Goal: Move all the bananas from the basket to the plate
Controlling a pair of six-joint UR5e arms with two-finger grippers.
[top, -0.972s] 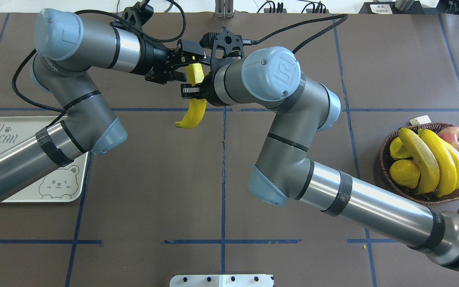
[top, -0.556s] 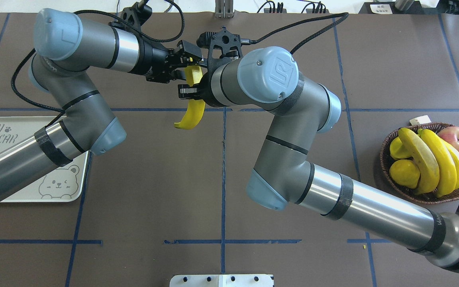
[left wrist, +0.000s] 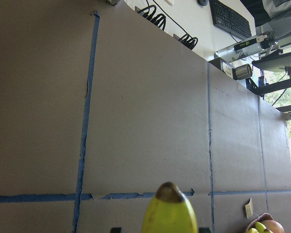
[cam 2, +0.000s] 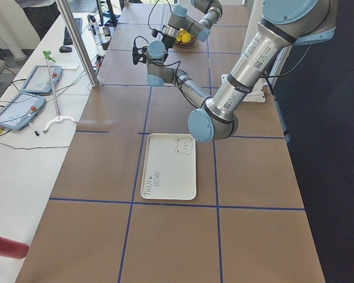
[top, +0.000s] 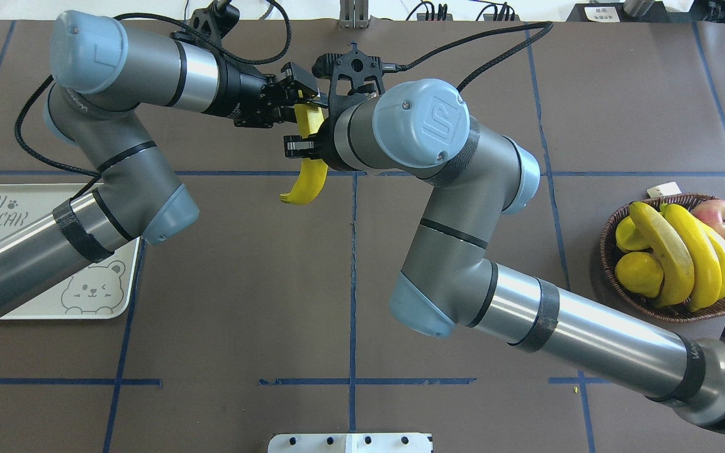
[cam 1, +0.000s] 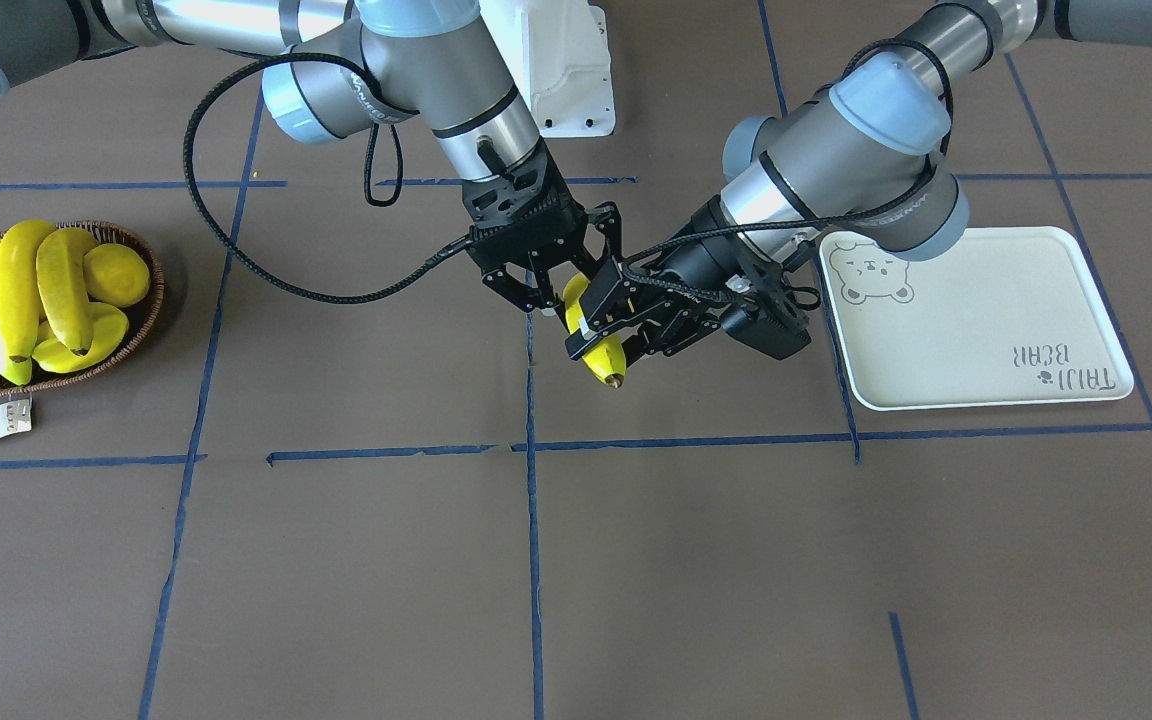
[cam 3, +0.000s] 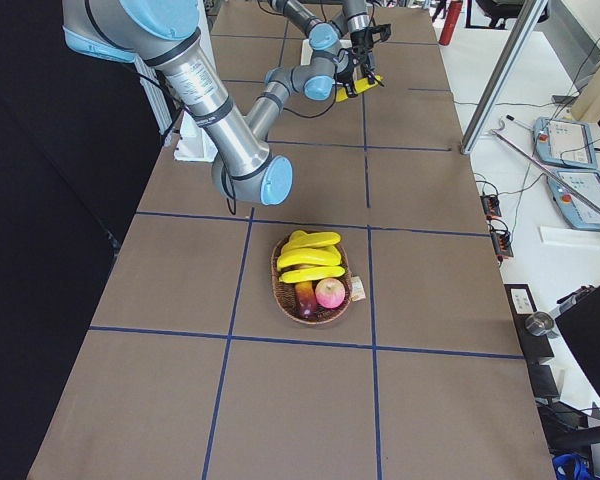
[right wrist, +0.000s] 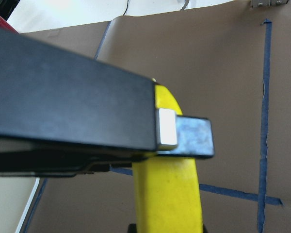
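The left gripper (top: pixel 292 99) has slid in closer and is now closing on the top of one banana (top: pixel 309 182). The right gripper (top: pixel 304 146) squeezes the same banana just below it, up off the table (top: pixel 224 296). Three more bananas (top: pixel 683 251) lie in the basket (top: pixel 613 228), far out on the right gripper's side. The plate (top: pixel 29 196) sits well off on the left gripper's side.

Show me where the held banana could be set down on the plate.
The whole plate is bare, bear face to lettering. Crowded: the basket, heaped with fruit, and mid-table, where left gripper is closing on the banana right gripper clamps.
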